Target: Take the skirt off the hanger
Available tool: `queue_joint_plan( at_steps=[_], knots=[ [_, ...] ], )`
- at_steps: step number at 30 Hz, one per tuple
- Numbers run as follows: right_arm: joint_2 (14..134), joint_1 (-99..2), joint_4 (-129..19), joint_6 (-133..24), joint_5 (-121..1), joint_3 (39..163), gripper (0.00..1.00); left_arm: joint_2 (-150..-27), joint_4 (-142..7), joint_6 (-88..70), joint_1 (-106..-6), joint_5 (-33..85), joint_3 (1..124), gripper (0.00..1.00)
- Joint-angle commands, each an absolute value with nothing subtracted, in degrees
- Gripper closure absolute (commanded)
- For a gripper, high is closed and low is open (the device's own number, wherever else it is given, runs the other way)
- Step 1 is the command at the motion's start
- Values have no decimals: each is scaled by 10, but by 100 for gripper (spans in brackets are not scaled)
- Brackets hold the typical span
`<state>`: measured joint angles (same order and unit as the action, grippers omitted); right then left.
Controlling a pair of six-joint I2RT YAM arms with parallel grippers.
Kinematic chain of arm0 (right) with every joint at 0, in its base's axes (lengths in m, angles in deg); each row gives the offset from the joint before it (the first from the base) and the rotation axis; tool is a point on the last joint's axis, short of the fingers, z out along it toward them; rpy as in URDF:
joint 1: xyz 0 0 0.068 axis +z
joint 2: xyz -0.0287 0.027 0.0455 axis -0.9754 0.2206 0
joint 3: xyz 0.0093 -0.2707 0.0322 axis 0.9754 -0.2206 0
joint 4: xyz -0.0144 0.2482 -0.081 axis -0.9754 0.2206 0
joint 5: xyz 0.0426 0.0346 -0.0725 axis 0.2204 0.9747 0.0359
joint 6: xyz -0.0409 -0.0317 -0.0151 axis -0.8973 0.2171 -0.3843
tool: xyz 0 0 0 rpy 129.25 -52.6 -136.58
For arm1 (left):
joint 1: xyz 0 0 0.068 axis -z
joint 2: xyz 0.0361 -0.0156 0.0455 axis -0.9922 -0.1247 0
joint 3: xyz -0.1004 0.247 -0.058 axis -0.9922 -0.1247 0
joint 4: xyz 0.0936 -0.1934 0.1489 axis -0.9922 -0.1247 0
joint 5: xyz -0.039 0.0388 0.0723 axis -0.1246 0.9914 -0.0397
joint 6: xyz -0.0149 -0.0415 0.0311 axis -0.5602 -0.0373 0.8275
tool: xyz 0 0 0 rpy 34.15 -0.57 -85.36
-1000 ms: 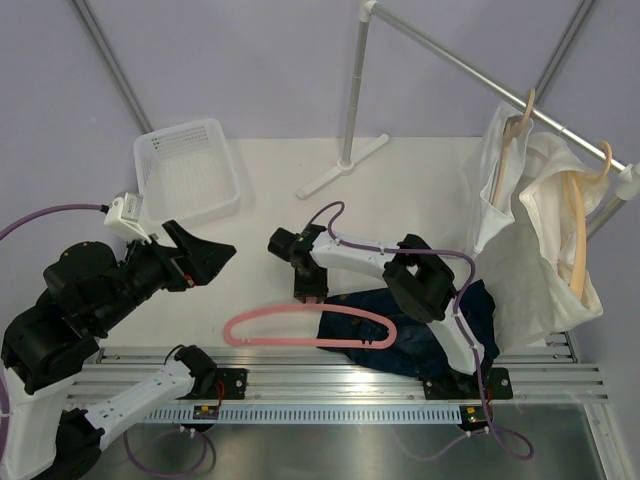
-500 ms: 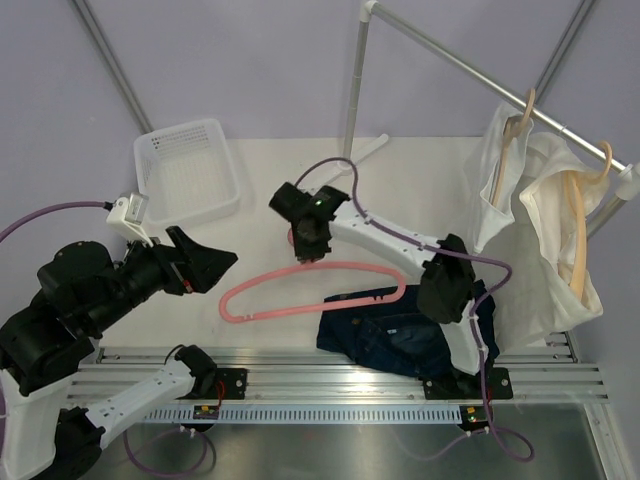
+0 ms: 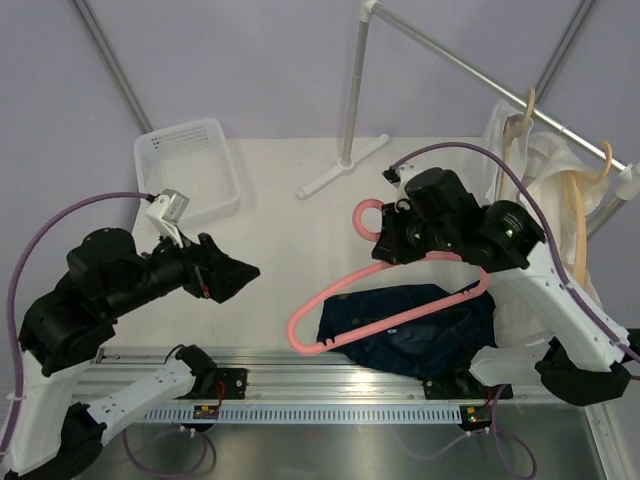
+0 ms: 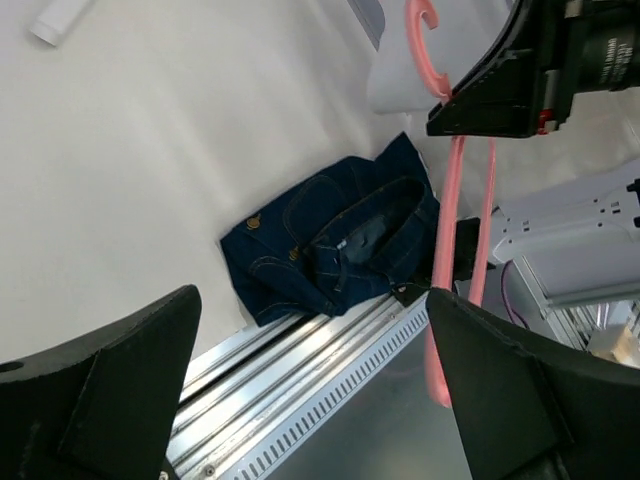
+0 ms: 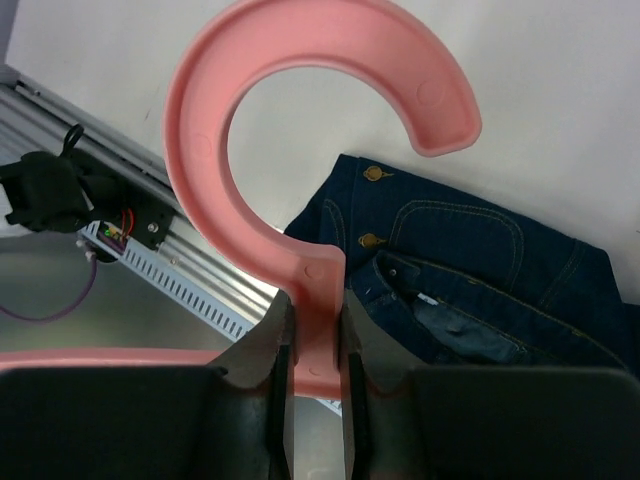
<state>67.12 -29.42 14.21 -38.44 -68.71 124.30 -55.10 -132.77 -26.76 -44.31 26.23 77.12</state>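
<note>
Denim skirt (image 3: pixel 405 335) looks free of the pink hanger (image 5: pixel 310 270).
My right pincer (image 5: pixel 315 350) pinches its neck; left pincer (image 4: pixel 310 395) spread. Next, I'd park the hanger.

Skirt (image 3: pixel 400 335), right corner probably behind right arm (image 3: pixel 562 300).

Denim skirt (image 4: pixel 340 245), smooth plastic hanger (image 5: pixel 312 270)

Top view: high above the 6 o'clock edge of the table (image 3: pixel 280 200), looking down on all of it.
Left wrist: mid-range, facing 3 o'clock.
Right wrist: close on the hanger (image 5: pixel 190 130), facing down.
Shared by all: skirt (image 3: pixel 400 335), hanger.
</note>
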Motion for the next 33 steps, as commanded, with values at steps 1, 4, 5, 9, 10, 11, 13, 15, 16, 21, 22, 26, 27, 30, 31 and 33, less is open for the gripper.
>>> queue_joint_plan(
  at_steps=[1, 4, 5, 9, 10, 11, 13, 15, 16, 21, 22, 26, 27, 30, 31, 33],
  knots=[
    [623, -293, 149, -402, -646, 1222, 100, -572, -1242, -268, -443, 134, 718, 1],
    [599, -294, 146, -402, -662, 1210, 100, -588, -1206, -312, -443, 35, 668, 1],
    [597, -294, 145, -403, -664, 1208, 100, -588, -1167, -329, -443, -13, 653, 1],
    [611, -294, 128, -402, -665, 1212, 100, -572, -1085, -412, -443, -46, 622, 1],
    [616, -294, 127, -403, -666, 1215, 100, -571, -1075, -419, -443, -44, 621, 1],
    [621, -294, 125, -404, -667, 1220, 100, -572, -1072, -427, -443, -52, 621, 1],
    [639, -294, 117, -409, -663, 1233, 100, -576, -1073, -441, -443, -60, 621, 1],
    [658, -294, 113, -413, -658, 1248, 100, -568, -1063, -453, -443, -69, 615, 1],
    [665, -294, 112, -414, -660, 1252, 100, -564, -1046, -458, -443, -72, 609, 1],
    [691, -294, 110, -417, -658, 1296, 100, -553, -1068, -463, -443, -87, 587, 1],
    [693, -294, 110, -418, -658, 1300, 100, -551, -1082, -459, -443, -84, 588, 1],
    [701, -295, 118, -419, -659, 1321, 100, -556, -1112, -444, -443, -73, 599, 1],
    [700, -294, 117, -418, -662, 1323, 100, -558, -1114, -443, -443, -76, 598, 1],
    [702, -297, 110, -415, -677, 1329, 100, -559, -1113, -452, -443, -84, 589, 2],
    [703, -298, 108, -410, -688, 1331, 100, -559, -1111, -455, -442, -88, 587, 4],
    [714, -299, 106, -405, -702, 1339, 100, -558, -1113, -456, -442, -95, 580, 14]
  ],
)
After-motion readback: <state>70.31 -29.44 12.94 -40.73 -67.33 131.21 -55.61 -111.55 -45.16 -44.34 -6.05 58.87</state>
